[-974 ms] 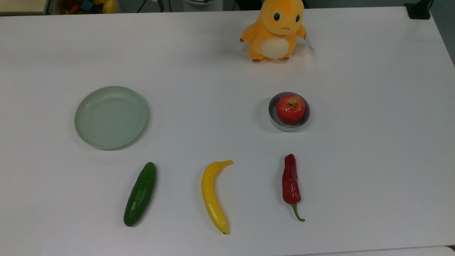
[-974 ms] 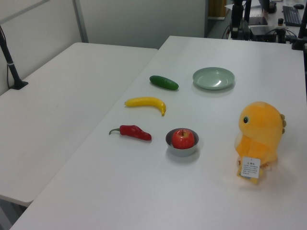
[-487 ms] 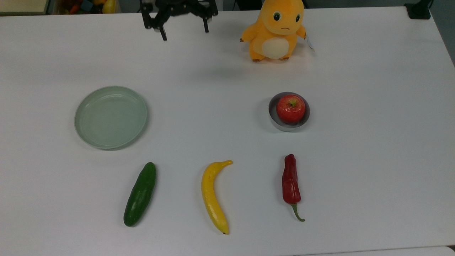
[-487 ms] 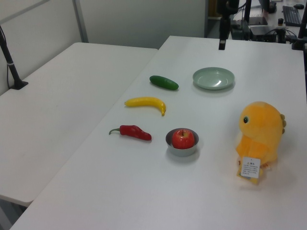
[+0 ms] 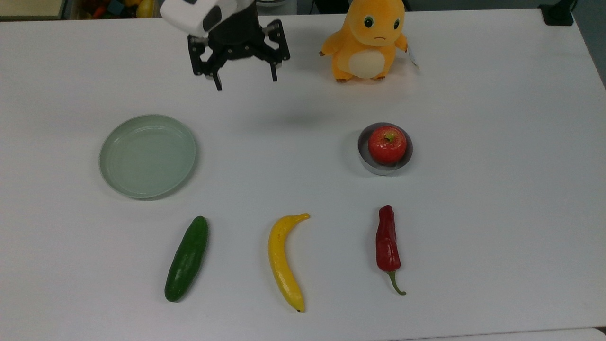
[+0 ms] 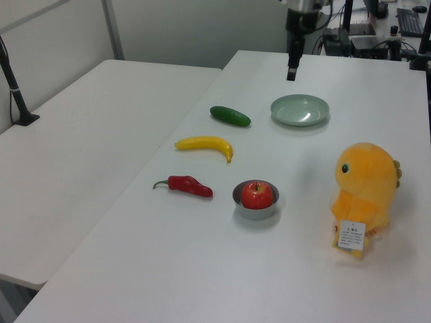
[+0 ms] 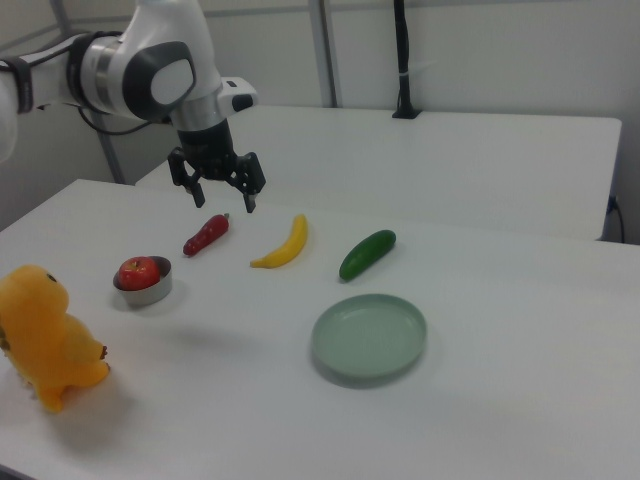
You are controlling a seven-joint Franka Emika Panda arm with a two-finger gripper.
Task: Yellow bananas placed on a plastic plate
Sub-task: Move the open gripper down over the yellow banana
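A broad white table [image 5: 473, 213] fills the room's middle, a second white table beside it and grey partitions behind. At the top view's upper left of centre hangs the black two-finger gripper [image 5: 245, 83] on its white robot arm, raised well above the tabletop, its fingers spread wide and holding nothing. A second ago this arm was out of sight; half a second ago just its fingers showed at the top edge; now it has come further in over the table.

The long, curved, glossy yellow toy banana [image 5: 283, 260] lies untouched at lower centre, between the dark green cucumber [image 5: 187, 258] and the red chili pepper [image 5: 387, 244]. The round, pale mint-green plastic plate [image 5: 106, 156] sits bare at mid left. A red apple [image 5: 387, 144] rests in a small grey metal bowl [image 5: 363, 158] at mid right; an orange plush toy [image 5: 367, 38] stands at top centre.

The approach has likely begun; no grasp yet.
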